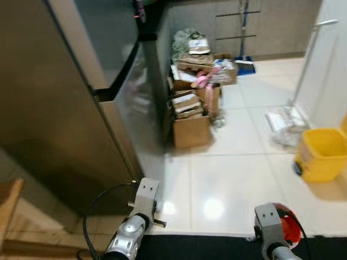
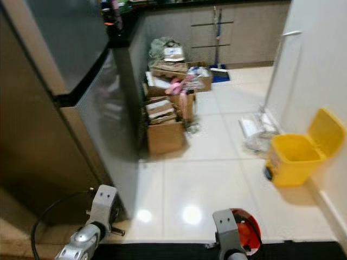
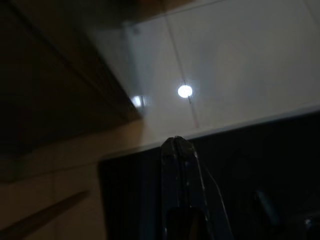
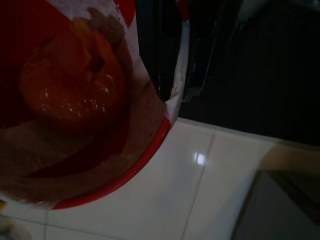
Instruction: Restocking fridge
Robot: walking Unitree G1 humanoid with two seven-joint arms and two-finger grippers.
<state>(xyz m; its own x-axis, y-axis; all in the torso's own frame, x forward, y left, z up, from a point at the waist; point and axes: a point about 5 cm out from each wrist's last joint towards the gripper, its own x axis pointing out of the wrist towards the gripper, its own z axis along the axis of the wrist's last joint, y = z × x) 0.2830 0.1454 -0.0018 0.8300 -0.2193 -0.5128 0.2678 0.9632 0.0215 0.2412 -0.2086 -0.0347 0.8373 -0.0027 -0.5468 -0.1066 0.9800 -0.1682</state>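
Carrying food to a shut fridge

Near right, the right gripper point(image 2: 238, 238) has its jaws clamped on a red-rimmed container point(image 4: 75, 115) of orange food; near left, the left gripper point(image 3: 181, 165) jaws are closed, empty. Fridge point(image 1: 65, 108) at left looks unopened, so restocking seems barely begun. Far: cardboard boxes point(image 1: 191, 124).

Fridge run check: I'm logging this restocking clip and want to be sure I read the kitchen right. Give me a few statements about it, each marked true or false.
1. The fridge stands on the robot's left with its doors closed. True.
2. The yellow bin by the right wall has its lid shut. False: the lid is tipped open.
3. The right gripper carries a red-rimmed container with orange food inside. True.
4. The left gripper holds a bottle. False: its fingers are together with nothing between them.
5. The cardboard boxes sit in the middle of the floor, away from the fridge. False: they stand right beside the fridge's side.
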